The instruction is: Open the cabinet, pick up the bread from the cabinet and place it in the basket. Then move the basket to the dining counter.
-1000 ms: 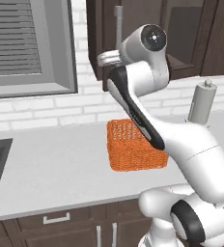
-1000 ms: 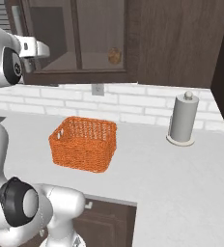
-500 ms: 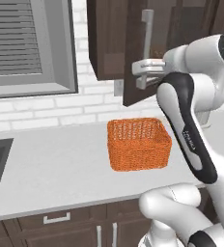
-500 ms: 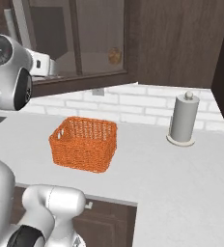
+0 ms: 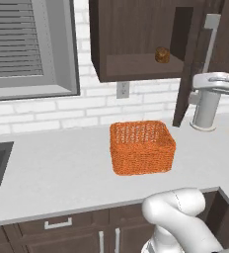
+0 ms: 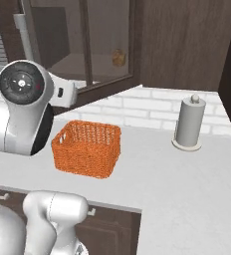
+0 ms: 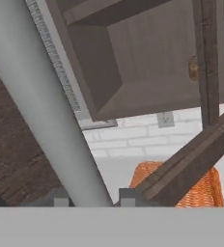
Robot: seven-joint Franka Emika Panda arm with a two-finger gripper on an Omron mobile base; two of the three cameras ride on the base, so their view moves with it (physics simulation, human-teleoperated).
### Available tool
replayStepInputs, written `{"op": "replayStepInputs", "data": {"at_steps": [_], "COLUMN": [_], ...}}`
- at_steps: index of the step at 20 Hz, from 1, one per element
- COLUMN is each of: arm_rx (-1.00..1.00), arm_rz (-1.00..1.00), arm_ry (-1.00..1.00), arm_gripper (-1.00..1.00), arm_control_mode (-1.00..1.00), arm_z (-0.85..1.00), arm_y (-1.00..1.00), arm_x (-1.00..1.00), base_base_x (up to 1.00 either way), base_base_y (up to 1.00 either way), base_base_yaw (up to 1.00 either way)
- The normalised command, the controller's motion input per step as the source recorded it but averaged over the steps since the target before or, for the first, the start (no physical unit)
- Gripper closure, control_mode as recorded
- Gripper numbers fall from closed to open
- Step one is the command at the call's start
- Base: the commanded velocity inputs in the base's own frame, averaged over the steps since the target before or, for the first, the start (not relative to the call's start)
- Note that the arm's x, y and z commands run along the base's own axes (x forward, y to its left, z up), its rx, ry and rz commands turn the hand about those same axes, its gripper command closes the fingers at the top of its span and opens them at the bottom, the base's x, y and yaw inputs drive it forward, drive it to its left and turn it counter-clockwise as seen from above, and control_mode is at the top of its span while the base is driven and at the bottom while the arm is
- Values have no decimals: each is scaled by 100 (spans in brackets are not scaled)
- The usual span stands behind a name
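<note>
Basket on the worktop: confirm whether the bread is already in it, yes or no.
No, the basket holds nothing, and the bread sits on the shelf of the open cabinet.

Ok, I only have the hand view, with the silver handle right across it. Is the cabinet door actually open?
Observer: Yes, the left base view shows the cabinet door swung out, edge-on, and the shelf exposed.
Operator: And the bread?
Observer: The bread sits alone on that shelf, towards its right end.
Operator: Anything in the basket?
Observer: No, the right base view looks down into the basket and it is empty.
</note>
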Motion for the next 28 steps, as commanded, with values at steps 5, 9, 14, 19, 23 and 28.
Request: {"op": "replayStepInputs", "data": {"at_steps": [5, 9, 14, 19, 23, 28], "arm_rx": [0, -8, -8, -33, -67, -71], "arm_rz": [-2, -8, -18, -37, -22, -11], "arm_ry": [0, 0, 0, 0, 2, 38], "arm_gripper": [100, -100, -100, -100, -100, -100], "arm_control_mode": [-100, -100, -100, -100, -100, -100], "arm_z": [3, 42, 49, 16, 0, 0], "arm_y": [-51, 0, 2, 53, 84, 99], "arm_x": [-89, -68, -93, -70, -16, 37], "base_base_x": [0, 0, 0, 0, 0, 0], "base_base_y": [0, 0, 0, 0, 0, 0], "base_base_yaw": [0, 0, 0, 0, 0, 0]}}
